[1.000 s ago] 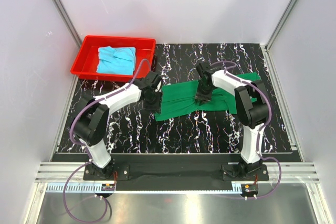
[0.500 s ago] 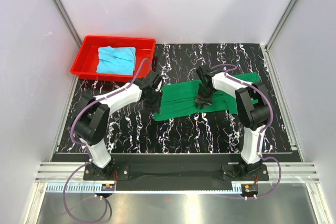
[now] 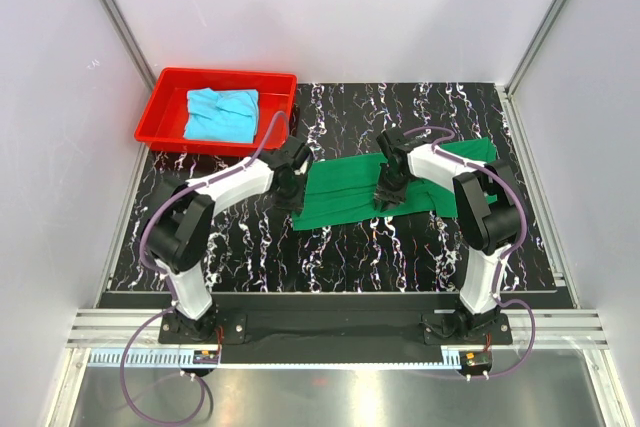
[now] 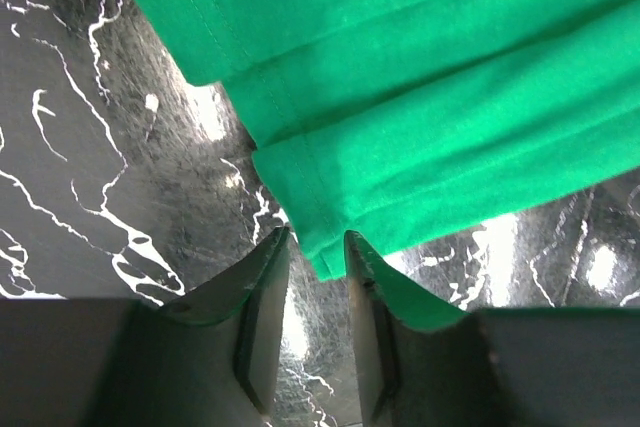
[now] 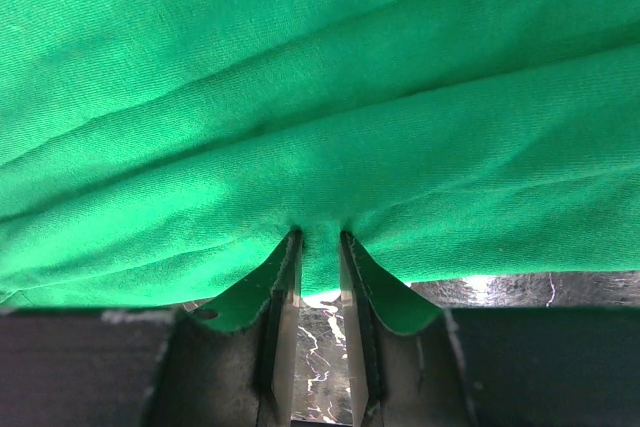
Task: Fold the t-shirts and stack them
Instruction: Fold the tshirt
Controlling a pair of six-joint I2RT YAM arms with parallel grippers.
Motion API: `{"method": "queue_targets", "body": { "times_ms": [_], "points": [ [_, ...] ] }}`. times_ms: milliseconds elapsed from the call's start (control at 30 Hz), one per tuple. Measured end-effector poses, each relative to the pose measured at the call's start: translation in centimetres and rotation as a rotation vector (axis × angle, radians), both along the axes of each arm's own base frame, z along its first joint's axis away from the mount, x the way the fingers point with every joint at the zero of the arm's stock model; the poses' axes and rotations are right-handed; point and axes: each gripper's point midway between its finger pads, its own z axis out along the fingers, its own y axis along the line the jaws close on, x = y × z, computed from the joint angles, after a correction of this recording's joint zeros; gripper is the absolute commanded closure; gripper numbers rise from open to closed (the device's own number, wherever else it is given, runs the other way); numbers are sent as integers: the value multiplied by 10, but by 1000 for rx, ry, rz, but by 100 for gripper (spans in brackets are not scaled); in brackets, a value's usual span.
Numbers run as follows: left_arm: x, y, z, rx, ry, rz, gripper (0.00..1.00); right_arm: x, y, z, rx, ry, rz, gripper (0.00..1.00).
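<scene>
green t-shirt (image 3: 350, 197) on worktop (image 3: 400, 247). right gripper (image 5: 320, 242) jaws pinch its near edge; left gripper (image 4: 317, 247) jaws straddle its corner, grip unclear. cyan t-shirt (image 3: 222, 113) in red tray (image 3: 160, 112), well apart.

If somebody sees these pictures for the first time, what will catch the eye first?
The dark green t-shirt lies stretched across the middle of the black marbled table, with the left tool straddling its left corner and the right tool pinching its near edge. At the far left, a red tray holds the light blue t-shirt.
</scene>
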Motion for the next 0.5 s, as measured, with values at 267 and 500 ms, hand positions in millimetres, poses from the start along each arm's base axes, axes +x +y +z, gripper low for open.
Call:
{"method": "queue_targets", "body": {
  "times_ms": [267, 500],
  "points": [
    [0, 0, -13, 19, 34, 9, 88, 0, 0, 0, 0, 0, 1, 72],
    [1, 0, -8, 1, 51, 35, 100, 0, 0, 0, 0, 0, 1, 72]
  ]
}}
